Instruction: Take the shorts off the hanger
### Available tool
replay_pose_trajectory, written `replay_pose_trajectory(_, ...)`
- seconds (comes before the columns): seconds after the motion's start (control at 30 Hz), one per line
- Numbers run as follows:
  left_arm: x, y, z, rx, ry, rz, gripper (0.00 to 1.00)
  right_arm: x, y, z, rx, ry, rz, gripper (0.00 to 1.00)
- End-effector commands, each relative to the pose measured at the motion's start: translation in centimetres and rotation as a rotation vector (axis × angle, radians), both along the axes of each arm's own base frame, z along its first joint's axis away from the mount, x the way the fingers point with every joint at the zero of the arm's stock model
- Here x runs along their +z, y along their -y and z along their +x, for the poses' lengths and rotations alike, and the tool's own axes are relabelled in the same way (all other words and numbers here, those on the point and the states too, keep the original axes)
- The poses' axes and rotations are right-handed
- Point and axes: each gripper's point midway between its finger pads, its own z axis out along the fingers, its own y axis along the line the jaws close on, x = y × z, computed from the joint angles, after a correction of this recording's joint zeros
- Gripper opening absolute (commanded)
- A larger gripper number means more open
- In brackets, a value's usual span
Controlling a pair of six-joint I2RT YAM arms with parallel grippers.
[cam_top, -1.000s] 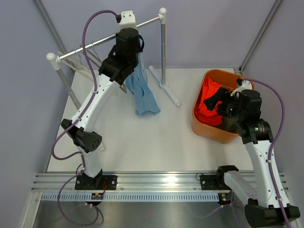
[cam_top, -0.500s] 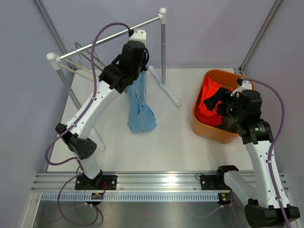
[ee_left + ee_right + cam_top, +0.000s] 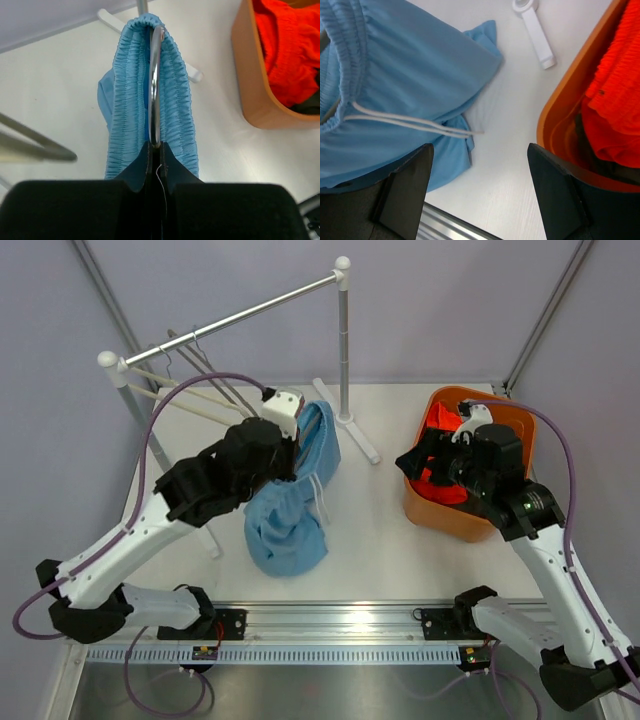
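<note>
Overhead view of a white table (image 3: 380,540) with two robot arms. Left of centre, the left gripper (image 3: 155,150) is clamped tight on the wire of a metal hanger (image 3: 155,85). The hanger is off the rack and held low. The light blue shorts (image 3: 290,520) are on it, their gathered waistband stretched around the wire loop and their lower part hanging above the table.

At the right of the frame, the right gripper (image 3: 480,170) holds nothing; its jaws stand wide apart. It hangs at the left edge of an orange basket (image 3: 430,510) and faces the blue cloth and its white drawstring, near them but not touching.

The step in hand looks like stripping the last pair from its hanger. The next move probably calls for the right gripper to reach across, close on the waistband or a fold of cloth, and pull it off the wire while the left gripper holds the hanger steady.

Counted: three pairs of shorts — one blue on the held hanger and two in the basket. Those two are the bright orange shorts (image 3: 615,75) and a dark pair (image 3: 592,150), of which only a sliver shows. There is one basket and one clothes rack (image 3: 240,315) at upper left. At least two bare hangers hang from the rack's bar — the exact number is hard to tell.
</note>
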Motion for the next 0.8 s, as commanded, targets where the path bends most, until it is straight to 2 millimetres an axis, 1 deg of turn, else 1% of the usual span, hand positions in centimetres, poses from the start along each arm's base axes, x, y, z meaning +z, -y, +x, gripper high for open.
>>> replay_pose_trajectory(0.0, 0.9, 0.5, -3.0, -0.041, 0.027, -0.109, 0.00, 1.4, -1.6, 0.3, 0.010, 0.025, 0.016, 0.85)
replay_pose_trajectory(0.03, 0.3, 0.5, -3.6, -0.050, 0.016, -0.099, 0.00, 1.4, -2.1, 0.4, 0.014, 0.023, 0.015, 0.85)
replay_pose_trajectory(0.07, -0.7, 0.9, -4.7, -0.072, -0.003, -0.096, 0.00, 1.7, -2.7, 0.4, 0.023, 0.026, 0.016, 0.84)
replay_pose_trajectory(0.1, -1.3, 1.1, -5.1, -0.080, -0.012, -0.089, 0.00, 1.3, -4.2, 0.1, 0.064, 0.010, 0.004, 0.84)
replay_pose_trajectory(0.13, -1.8, 1.3, -5.5, -0.087, -0.023, -0.090, 0.00, 1.2, -4.5, 0.3, 0.058, 0.007, -0.011, 0.85)
replay_pose_trajectory(0.17, -2.6, 1.9, -6.1, -0.104, -0.034, -0.075, 0.00, 1.4, -5.4, 0.2, 0.078, 0.004, -0.010, 0.84)
replay_pose_trajectory(0.2, -2.9, 2.0, -6.3, -0.106, -0.036, -0.065, 0.00, 0.8, -6.1, 0.6, 0.072, -0.012, -0.032, 0.84)
replay_pose_trajectory(0.23, -3.3, 2.1, -6.5, -0.108, -0.040, -0.054, 0.00, 1.0, -7.1, 0.2, 0.086, -0.005, -0.045, 0.84)
replay_pose_trajectory(0.27, -3.5, 2.3, -6.7, -0.111, -0.040, -0.046, 0.00, 0.8, -7.8, 0.1, 0.089, -0.010, -0.047, 0.84)
replay_pose_trajectory(0.3, -3.8, 2.2, -6.6, -0.097, -0.038, -0.034, 0.00, 0.5, -8.3, 0.2, 0.091, -0.020, -0.055, 0.84)
replay_pose_trajectory(0.33, -3.9, 2.2, -6.6, -0.100, -0.039, -0.034, 0.00, 0.4, -9.0, -0.1, 0.101, -0.019, -0.059, 0.84)
replay_pose_trajectory(0.47, -4.0, 3.0, -7.0, -0.136, -0.045, -0.044, 0.00, 0.1, -10.5, -0.3, 0.118, -0.027, -0.070, 0.82)
replay_pose_trajectory(0.5, -4.0, 3.2, -7.0, -0.142, -0.047, -0.042, 0.00, -0.4, -10.9, -0.2, 0.123, -0.038, -0.083, 0.81)
replay_pose_trajectory(0.53, -4.0, 3.3, -7.1, -0.147, -0.045, -0.038, 0.00, -0.4, -11.2, -0.1, 0.122, -0.036, -0.085, 0.80)
replay_pose_trajectory(0.6, -4.0, 3.5, -7.3, -0.156, -0.046, -0.038, 0.00, -1.0, -11.9, -0.1, 0.132, -0.046, -0.100, 0.79)
replay_pose_trajectory(0.77, -4.5, 4.0, -7.4, -0.172, -0.049, -0.026, 0.00, -1.4, -13.4, 0.2, 0.151, -0.053, -0.110, 0.78)
